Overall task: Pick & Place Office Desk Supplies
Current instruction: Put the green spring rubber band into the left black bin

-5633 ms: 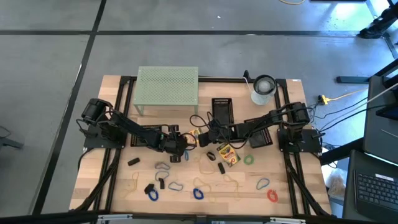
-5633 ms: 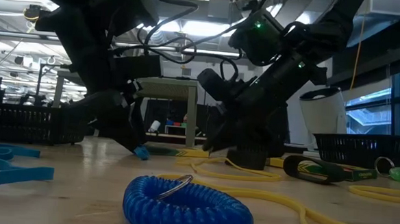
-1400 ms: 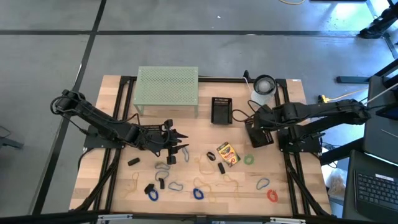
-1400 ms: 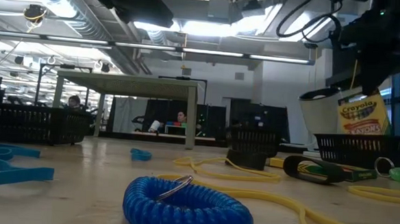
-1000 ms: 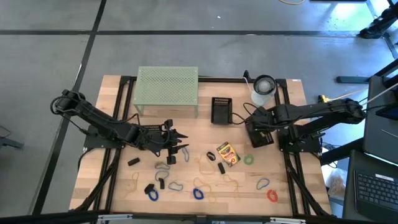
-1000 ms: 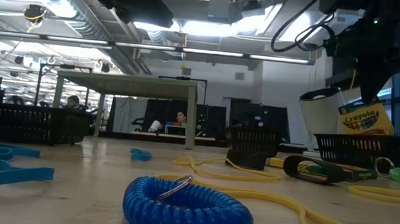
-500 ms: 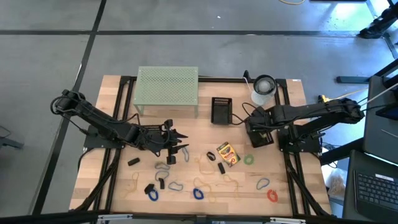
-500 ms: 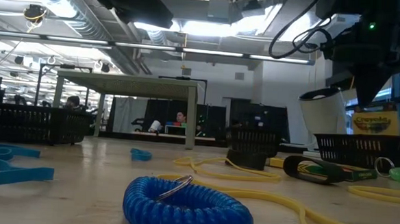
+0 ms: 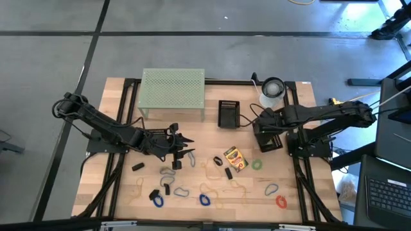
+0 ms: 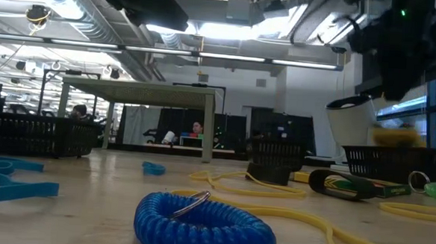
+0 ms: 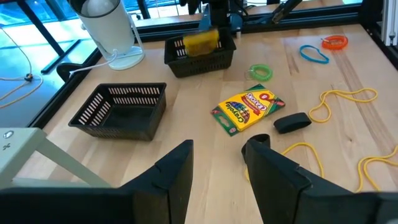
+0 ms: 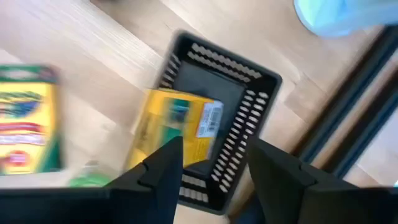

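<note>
A yellow crayon box [image 12: 180, 127] sits blurred in the mouth of the black slotted plastic basket [image 12: 255, 124] at the table's right side, free of any grip, its long axis tilted across the basket's opening with one end over the rim. Directly above it, the right gripper [image 9: 261, 123] hangs with its fingers [image 12: 165, 171] spread apart and empty.

A second black slotted basket [image 9: 228, 113] stands near the table's middle, just to the right of the pale-green mesh stand [image 9: 173, 89]; its inside looks dark, and its contents cannot be made out.

A second yellow-green crayon box [image 9: 235, 158] lies flat on the wooden table [image 9: 302, 192], angled diagonally, with a green loop clip [image 9: 257, 165] just beside it and a small black clip [image 9: 228, 172] near its lower end.

The left gripper [image 9: 182, 146] is held well above the table left of centre, fingers [image 11: 180, 171] parted and holding nothing.

A white cylindrical bin [image 9: 272, 92] stands at the back right.
</note>
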